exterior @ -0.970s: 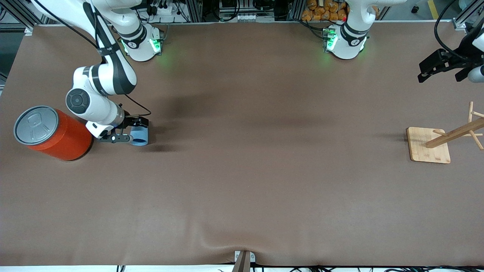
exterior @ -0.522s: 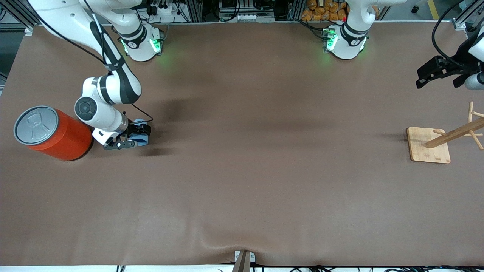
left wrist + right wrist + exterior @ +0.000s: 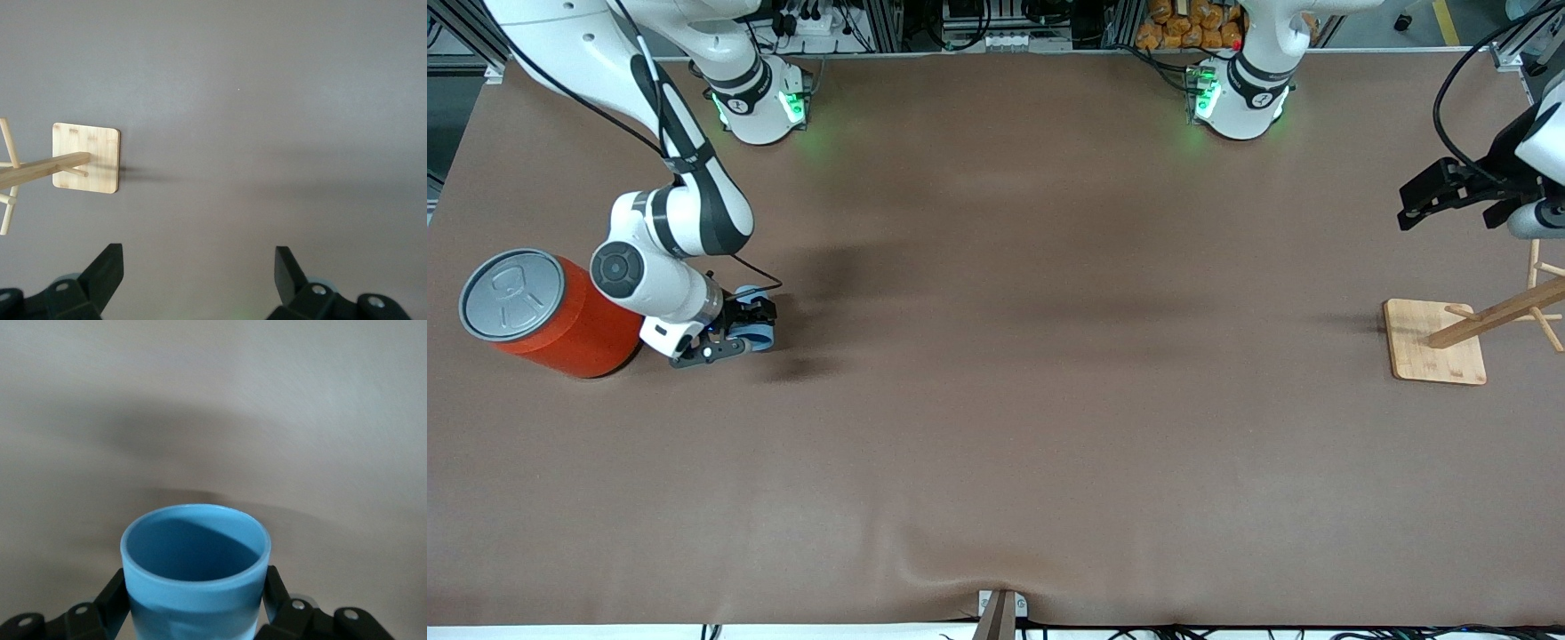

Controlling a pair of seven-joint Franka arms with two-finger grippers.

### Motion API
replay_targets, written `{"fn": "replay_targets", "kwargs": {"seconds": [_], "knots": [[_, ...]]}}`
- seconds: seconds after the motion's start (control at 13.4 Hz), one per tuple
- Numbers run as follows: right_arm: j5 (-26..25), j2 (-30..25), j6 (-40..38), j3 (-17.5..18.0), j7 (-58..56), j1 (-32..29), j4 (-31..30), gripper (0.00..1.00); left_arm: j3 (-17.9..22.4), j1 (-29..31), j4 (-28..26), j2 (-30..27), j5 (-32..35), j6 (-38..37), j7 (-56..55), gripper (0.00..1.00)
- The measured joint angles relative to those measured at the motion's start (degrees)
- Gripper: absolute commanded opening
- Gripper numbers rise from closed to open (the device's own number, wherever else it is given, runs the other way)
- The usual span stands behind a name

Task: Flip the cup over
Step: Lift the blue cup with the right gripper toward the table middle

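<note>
The cup [image 3: 758,331] is a small light-blue tumbler held between the fingers of my right gripper [image 3: 740,333], low over the table next to the orange can [image 3: 560,316]. In the right wrist view the cup [image 3: 193,613] fills the gap of the right gripper [image 3: 195,584]. Both black fingers [image 3: 115,593] press its sides, and its darker blue mouth points up toward the wrist. My left gripper [image 3: 1436,191] is open and empty, up in the air near the wooden rack. In the left wrist view the left gripper [image 3: 198,267] shows only bare table between its fingertips.
The big orange can with a grey lid stands at the right arm's end of the table, touching distance from the right wrist. A wooden rack on a square base [image 3: 1434,342] stands at the left arm's end and also shows in the left wrist view [image 3: 85,159]. The brown table cover [image 3: 1049,400] is wrinkled at its front edge.
My right gripper has closed on the cup and shifted slightly toward the front edge of the table. My left gripper has drifted a little toward the wooden rack.
</note>
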Motion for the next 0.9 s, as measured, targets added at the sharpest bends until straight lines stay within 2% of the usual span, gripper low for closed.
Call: {"fn": "replay_targets", "kwargs": {"seconds": [0.15, 0.22, 0.37, 0.6, 0.75, 0.9], "knots": [[0.3, -0.1, -10.3, 4.5, -2.1, 0.6, 10.7, 0.00, -0.1, 0.0, 0.1, 0.0, 0.0, 0.0, 0.0, 1.00], [0.8, -0.1, -12.9, 6.7, -2.5, 1.1, 14.8, 0.00, -0.1, -0.1, 0.1, 0.0, 0.0, 0.0, 0.1, 1.00], [1.7, 0.7, -12.5, 10.2, -4.3, 3.5, 19.4, 0.00, -0.3, -0.1, 0.2, -0.1, 0.0, 0.1, 0.3, 1.00], [0.7, 6.2, -8.3, 11.2, -11.7, 12.1, 26.7, 0.00, -0.4, -0.1, 0.0, -0.1, 0.0, 0.1, 0.4, 1.00], [-5.1, 13.0, -7.6, 11.3, -15.0, 18.9, 34.3, 0.00, -0.5, -0.1, -0.5, 0.0, 0.0, 0.1, 0.4, 1.00], [-13.3, 18.8, -6.8, 11.1, -15.6, 25.7, 39.5, 0.00, -0.5, -0.1, -1.4, 0.0, -0.8, 0.1, 0.4, 1.00]]}}
